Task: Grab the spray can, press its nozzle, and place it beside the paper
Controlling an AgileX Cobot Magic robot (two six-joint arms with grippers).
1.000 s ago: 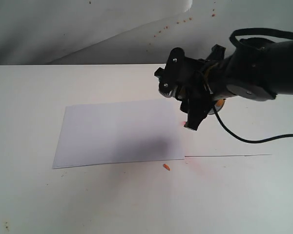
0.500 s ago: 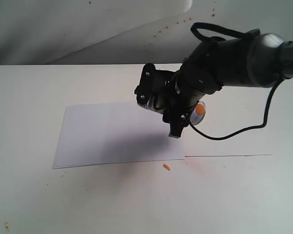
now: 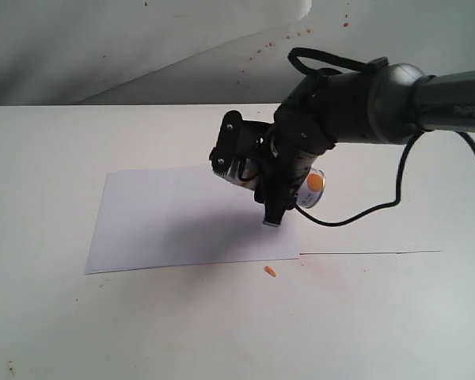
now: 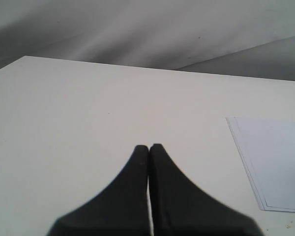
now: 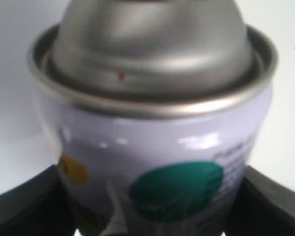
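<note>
Leftward is where my right arm has swung in the last second: it was out past the right edge of the paper [image 3: 190, 214], and now my right gripper [image 5: 152, 196] hangs over the sheet's right-hand part, its shadow fallen across the middle. Its jaws are opened only as wide as the body of the spray can [image 3: 310, 188] and clamp it from both sides, so the can is up off the table [image 3: 47, 317], tilted, above the paper rather than beside it. From the wrist I see the silver shoulder [image 5: 152, 44] and a green dot [image 5: 177, 189], but the nozzle is cut off at the edge of the picture, so I cannot say which way it points. My left gripper [image 4: 148, 146] is pinched together on nothing, high over bare table with the paper off to one side. What worries me is the hold: a smooth round can pinched across its body could, I judge, twist or slide when the tiny nozzle is pushed, and an off-centre push would lever it out of my fingers [image 5: 24, 201]. Setting it down from here would land it on the sheet, not next to it. Meanwhile the paper and the orange fleck [image 3: 270, 271] lie just where they lay a second ago.
</note>
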